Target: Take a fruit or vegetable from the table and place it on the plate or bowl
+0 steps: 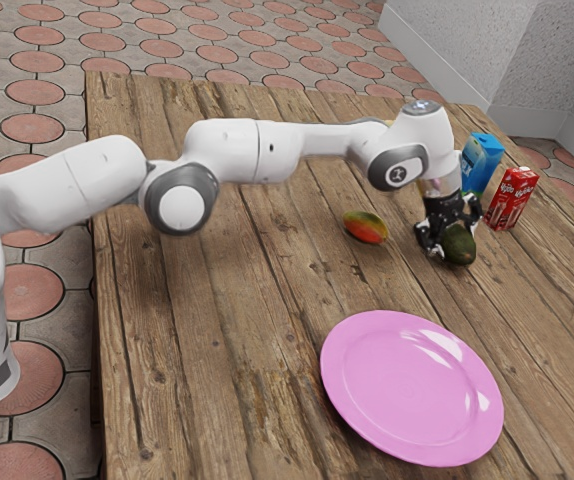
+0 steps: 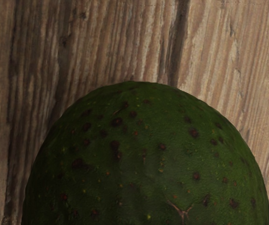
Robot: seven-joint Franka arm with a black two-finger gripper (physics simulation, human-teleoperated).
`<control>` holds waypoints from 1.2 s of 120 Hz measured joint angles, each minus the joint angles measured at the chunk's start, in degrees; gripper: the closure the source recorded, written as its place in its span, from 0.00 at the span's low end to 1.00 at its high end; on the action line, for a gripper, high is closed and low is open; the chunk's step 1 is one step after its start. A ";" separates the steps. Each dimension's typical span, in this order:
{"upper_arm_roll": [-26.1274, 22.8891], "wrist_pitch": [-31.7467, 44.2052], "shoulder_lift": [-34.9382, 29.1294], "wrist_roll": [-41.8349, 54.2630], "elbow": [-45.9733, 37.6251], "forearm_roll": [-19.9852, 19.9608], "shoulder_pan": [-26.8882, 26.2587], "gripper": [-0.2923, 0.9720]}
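A dark green speckled avocado [image 1: 460,246] lies on the wooden table [image 1: 217,330], to the exterior view's right. My gripper [image 1: 443,238] is lowered right onto it, its black hand covering the fruit's upper left side. In the wrist view the avocado [image 2: 144,159] bulges large just under the hand, with bare planks beyond it. A red and green mango [image 1: 366,228] lies on the table a short way to the avocado's left. The pink plate [image 1: 412,385] sits empty near the table's front edge, below both fruits in the exterior view.
A blue carton [image 1: 483,163] and a red carton [image 1: 512,198] stand upright just behind and right of the avocado, close to my hand. The table's right edge runs near them. A tiled floor surrounds the table.
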 joint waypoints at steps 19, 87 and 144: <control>0.73 -6.91 -6.40 -0.69 -0.78 0.50 -0.81 0.60; -2.34 -37.46 -20.27 -13.13 -9.53 5.51 -23.14 0.58; -4.89 -41.50 -29.05 -24.92 -25.38 0.77 -19.01 0.32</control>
